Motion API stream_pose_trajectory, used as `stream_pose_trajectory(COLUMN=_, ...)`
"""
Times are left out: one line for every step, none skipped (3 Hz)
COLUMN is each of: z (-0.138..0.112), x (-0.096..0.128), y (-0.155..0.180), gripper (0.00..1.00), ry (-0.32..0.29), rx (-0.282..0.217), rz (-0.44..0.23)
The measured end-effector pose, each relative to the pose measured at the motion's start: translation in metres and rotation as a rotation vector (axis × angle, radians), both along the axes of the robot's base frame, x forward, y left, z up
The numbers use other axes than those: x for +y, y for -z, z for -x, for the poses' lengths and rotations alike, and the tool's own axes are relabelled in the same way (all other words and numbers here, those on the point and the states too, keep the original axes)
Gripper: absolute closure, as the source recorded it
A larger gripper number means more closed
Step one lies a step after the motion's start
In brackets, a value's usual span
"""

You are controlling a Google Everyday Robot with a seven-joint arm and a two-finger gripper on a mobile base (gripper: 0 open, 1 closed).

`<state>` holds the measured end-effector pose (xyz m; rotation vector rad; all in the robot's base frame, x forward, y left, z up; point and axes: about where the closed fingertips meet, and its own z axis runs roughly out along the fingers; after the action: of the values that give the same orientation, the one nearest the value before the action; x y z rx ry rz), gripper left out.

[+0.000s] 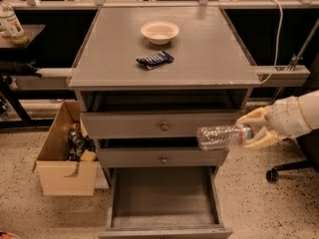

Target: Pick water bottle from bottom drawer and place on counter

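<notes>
— What takes up most of the view?
— A grey drawer cabinet. Its flat square worktop (209, 54) fills the far half of the scene, with a lighter worn edge along the near side.

— And the drawers?
— The bottom drawer (164, 195) is pulled out toward the near side, with its bare grey floor showing. The two shallower drawers above it, the top drawer (124, 125) and the middle drawer (129, 158), each stand slightly out and have a round knob.

— Anything on the floor?
— A cardboard box (60, 173) stands just left of the cabinet with dark items inside. Part of a wheeled chair base (284, 171) shows at the right.

— Where is the gripper?
— The gripper (251, 132) comes in from the right on a white-sleeved arm and hangs just off the cabinet's right front corner, level with the two upper drawers. Its pale fingers (253, 118) pinch the neck end of the water bottle (219, 136), one above and one below.

— So where is the bottle?
— In the air, lying level, with its base pointing left across the right ends of the upper drawers. It is above the open bottom drawer and below the worktop.

— And on the worktop?
— A pale bowl (159, 32) toward the far side, and nearer, a small dark packet (155, 59).
</notes>
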<state>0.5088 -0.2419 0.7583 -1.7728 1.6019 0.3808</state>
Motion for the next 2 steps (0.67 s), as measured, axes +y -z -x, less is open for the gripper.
stream_pose_trajectory(z=-0.035, x=-0.015, y=-0.035, gripper=1.0, ry=0.042, rx=-0.051, rz=-0.01)
stream_pose_trajectory(z=-0.07, x=-0.027, y=-0.077, gripper=1.0, ry=0.087, rx=-0.132, rz=-0.033)
